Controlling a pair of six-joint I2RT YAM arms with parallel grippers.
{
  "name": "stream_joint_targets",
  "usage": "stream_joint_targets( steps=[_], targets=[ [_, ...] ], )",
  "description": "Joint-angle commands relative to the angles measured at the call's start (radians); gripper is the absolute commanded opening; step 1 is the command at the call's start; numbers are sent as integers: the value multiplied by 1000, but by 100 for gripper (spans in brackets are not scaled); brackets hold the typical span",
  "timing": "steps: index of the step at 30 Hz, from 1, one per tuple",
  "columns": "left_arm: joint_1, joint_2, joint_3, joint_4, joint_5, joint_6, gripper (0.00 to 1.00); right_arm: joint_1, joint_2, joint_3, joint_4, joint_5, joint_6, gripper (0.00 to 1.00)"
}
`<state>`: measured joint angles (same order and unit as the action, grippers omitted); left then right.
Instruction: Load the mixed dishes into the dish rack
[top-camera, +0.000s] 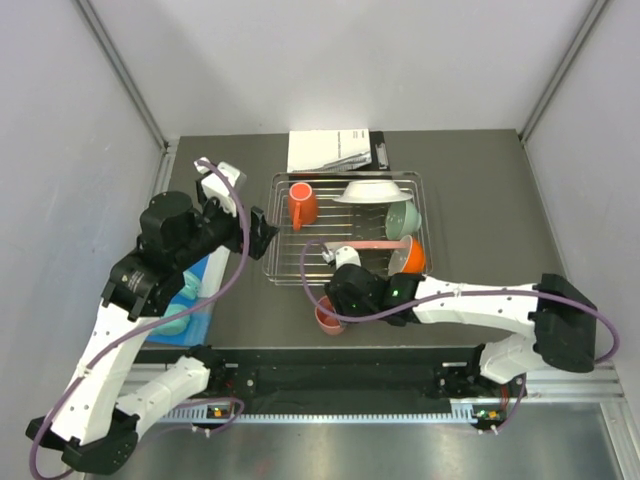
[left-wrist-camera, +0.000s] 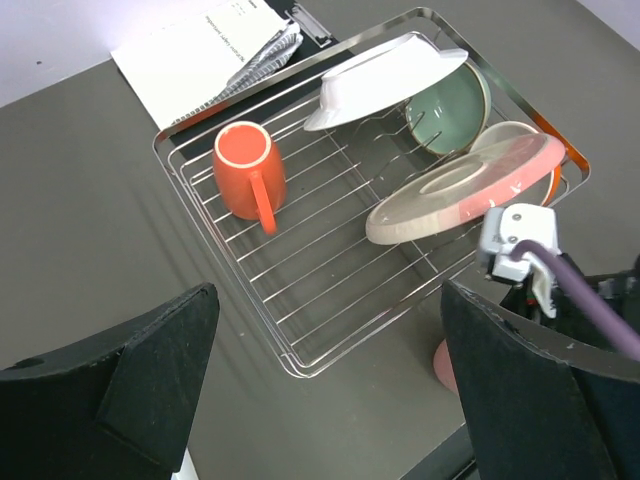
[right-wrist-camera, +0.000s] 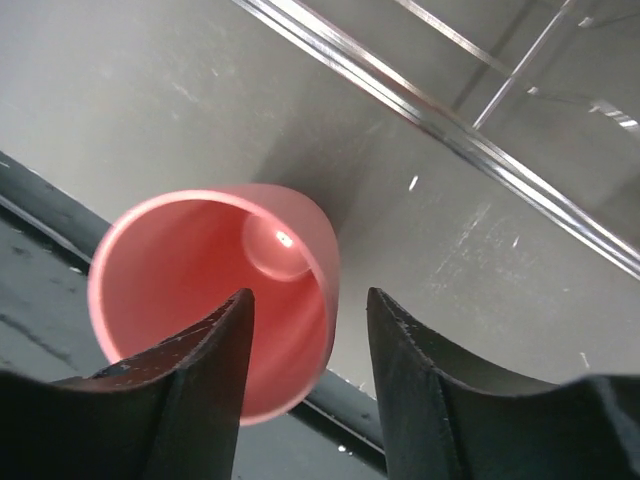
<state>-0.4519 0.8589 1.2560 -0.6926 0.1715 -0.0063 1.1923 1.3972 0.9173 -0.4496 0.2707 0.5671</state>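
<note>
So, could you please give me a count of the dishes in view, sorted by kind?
Bowls: 3 (white bowl, mint-green bowl, orange bowl)
Plates: 1 (pale pink plate)
Mugs: 1 (orange mug)
Cups: 1 (small pink cup)
Other dishes: 2 (teal dishes in the blue tub)
Total: 8

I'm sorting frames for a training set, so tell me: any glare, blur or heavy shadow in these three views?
Top external: even light, soft shadows, everything sharp. Left wrist: the dish rack is crisp, and the left gripper's fingers are dark, featureless silhouettes. Right wrist: a bright glint sits inside the small pink cup, glare runs along the dish rack's wire, and the right gripper's fingers look slightly soft.
</note>
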Motion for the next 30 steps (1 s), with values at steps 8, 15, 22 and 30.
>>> stream_joint_targets(
  steps=[8,15,22,30],
  targets=[
    [9,-31,46,47,9,-21,99,-10,65,86,-37,-33,-47,0],
    [10,81,267,47,5,-190,99,-2,-276,170,-26,-79,2,0],
    [111,242,468,93,464,-478,99,-94,-572,135,257,-264,83,0],
    [213,486,576,384,864,-925,99,-250,-678,-47,600,-477,282,0]
  ],
)
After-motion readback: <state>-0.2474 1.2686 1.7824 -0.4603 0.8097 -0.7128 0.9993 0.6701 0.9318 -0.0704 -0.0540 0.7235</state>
